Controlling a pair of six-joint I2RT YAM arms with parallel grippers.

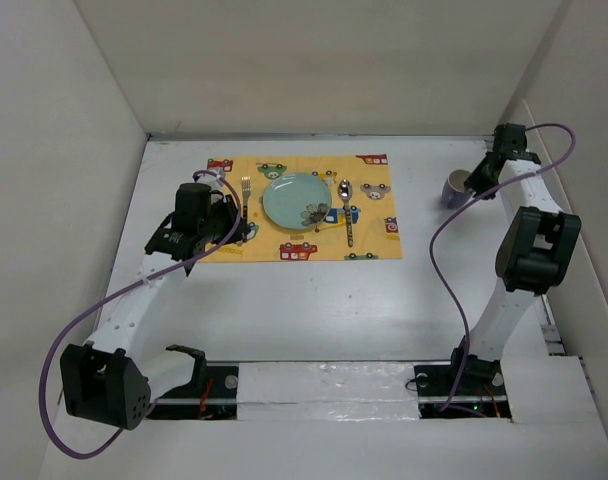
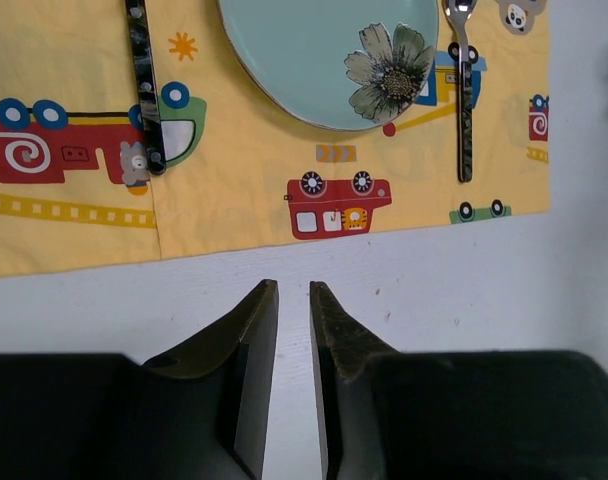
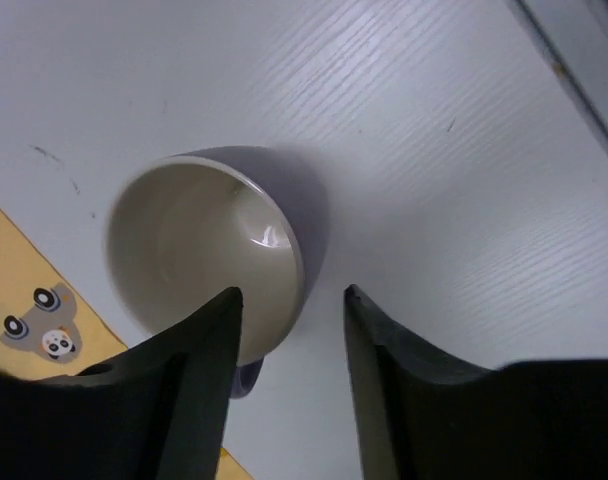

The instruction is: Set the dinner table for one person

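While the left gripper (image 2: 294, 287) hangs well above the white table (image 1: 314, 300) just off the near edge of the yellow cloth placemat (image 2: 234, 170), its jaws stand drawn together to a thin slit with nothing in them. On the placemat, printed with cartoon cars, lies a fork (image 2: 144, 90) with a dark mottled handle. Right of it sits a round, pale green plate (image 2: 304, 50), smooth and glossy, with a flower painted near its rim. A spoon (image 2: 464, 100) with a matching handle lies just beside the plate on the right. Past the placemat's right edge, on the bare table near the far right corner, stands a rounded cup (image 3: 204, 250), purple outside, its shiny cream inside bare. The right gripper (image 3: 293, 291) hovers over it with jaws apart, one finger above the bowl, the other outside the wall.
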